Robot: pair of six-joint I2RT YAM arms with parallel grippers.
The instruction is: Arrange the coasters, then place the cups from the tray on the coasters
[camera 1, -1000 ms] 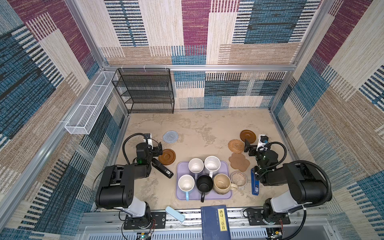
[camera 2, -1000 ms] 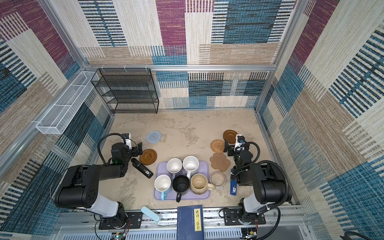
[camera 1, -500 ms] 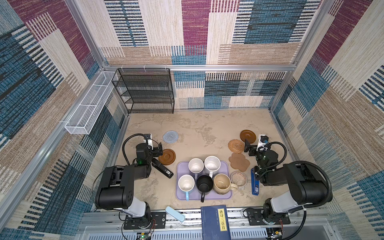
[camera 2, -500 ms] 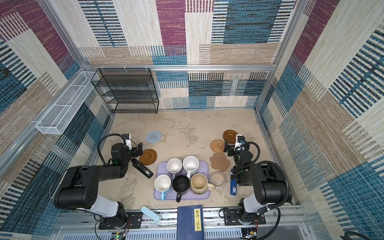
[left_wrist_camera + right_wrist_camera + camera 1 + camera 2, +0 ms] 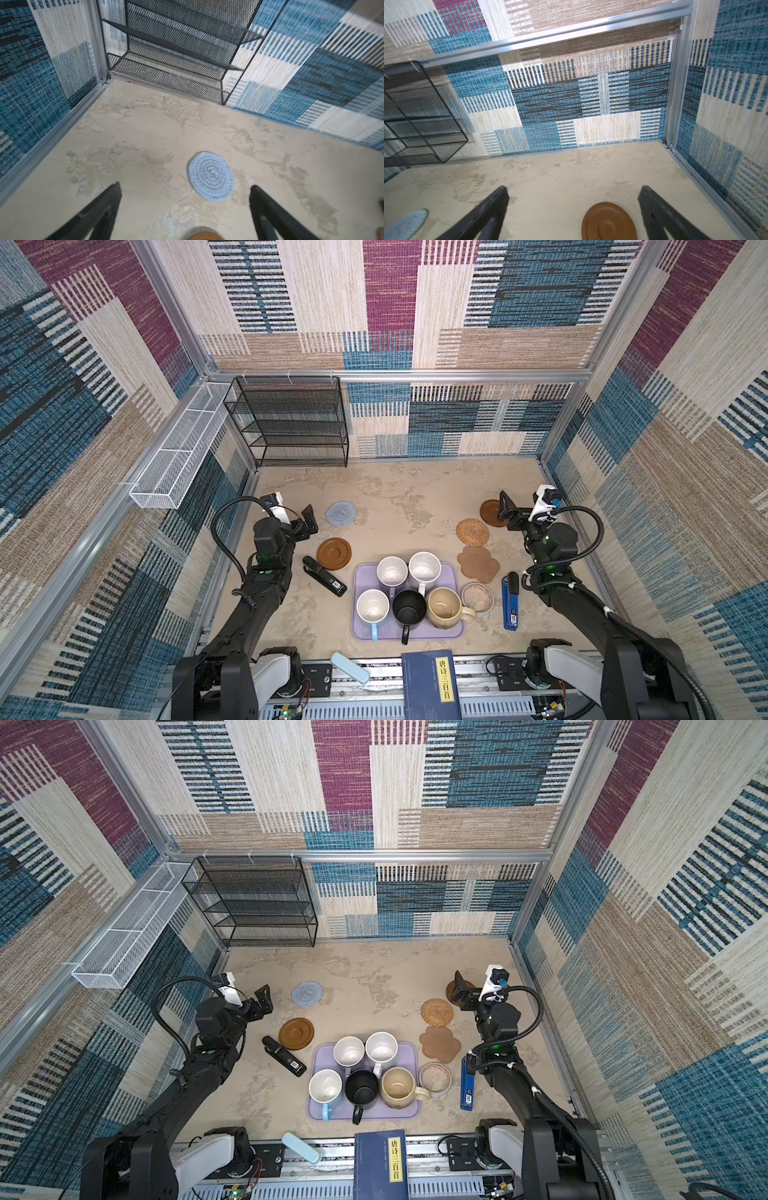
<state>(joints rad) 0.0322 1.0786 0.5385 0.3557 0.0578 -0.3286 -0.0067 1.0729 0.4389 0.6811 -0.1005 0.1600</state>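
Observation:
Five cups stand on the lilac tray (image 5: pixel 453 572): lavender (image 5: pixel 392 571), speckled white (image 5: pixel 424 567), light blue (image 5: pixel 372 605), black (image 5: pixel 409 607) and cream (image 5: pixel 444 606). The coasters lie around it: grey-blue crocheted (image 5: pixel 341 513), brown wooden disc (image 5: pixel 333 553), second brown disc (image 5: pixel 491 513), rattan (image 5: pixel 472 532), cork paw (image 5: pixel 478 564). My left gripper (image 5: pixel 307 518) hovers open and empty just left of the crocheted coaster (image 5: pixel 211 176). My right gripper (image 5: pixel 505 506) is open over the second brown disc (image 5: pixel 609 222), holding nothing.
A black stapler (image 5: pixel 324 576) lies left of the tray; a small beige dish (image 5: pixel 476 596) and a blue stapler (image 5: pixel 511 600) lie to its right. A dark-blue book (image 5: pixel 430 684) sits at the front edge. A black mesh shelf (image 5: pixel 291 423) stands at the back left.

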